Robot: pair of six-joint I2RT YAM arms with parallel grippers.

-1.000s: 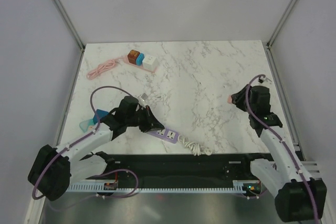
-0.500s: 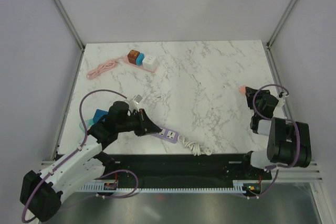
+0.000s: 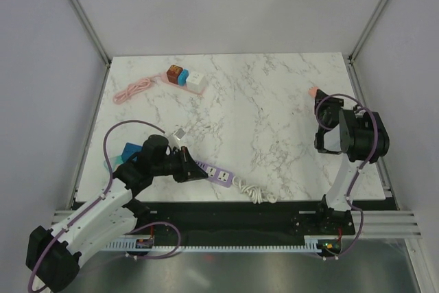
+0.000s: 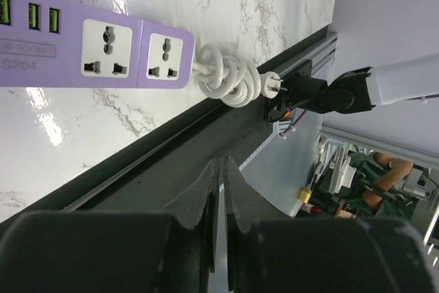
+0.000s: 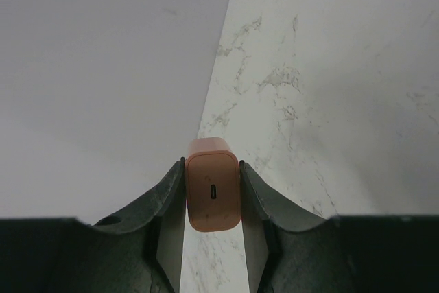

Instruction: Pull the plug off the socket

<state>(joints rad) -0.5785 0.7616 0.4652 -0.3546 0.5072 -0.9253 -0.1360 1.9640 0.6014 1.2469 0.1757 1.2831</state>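
The purple power strip (image 3: 215,175) lies near the table's front edge, its sockets empty, with a knotted white cord (image 3: 255,191) at its right end. My left gripper (image 3: 186,168) is at the strip's left end, fingers shut with nothing between them. In the left wrist view the strip (image 4: 89,46) and cord (image 4: 230,80) lie beyond the closed fingertips (image 4: 221,169). My right gripper (image 3: 319,103) is at the far right of the table, shut on an orange plug (image 3: 313,91). The right wrist view shows the plug (image 5: 212,193) clamped between both fingers above the marble.
A pink cable (image 3: 134,89) and a cluster of orange, blue and white adapters (image 3: 185,77) lie at the back left. A blue object (image 3: 129,152) sits by the left arm. The right wall is close to the right gripper.
My right arm has swung toward the right edge and farther back, carrying the orange plug. My left gripper has drawn back slightly to the left along the strip.
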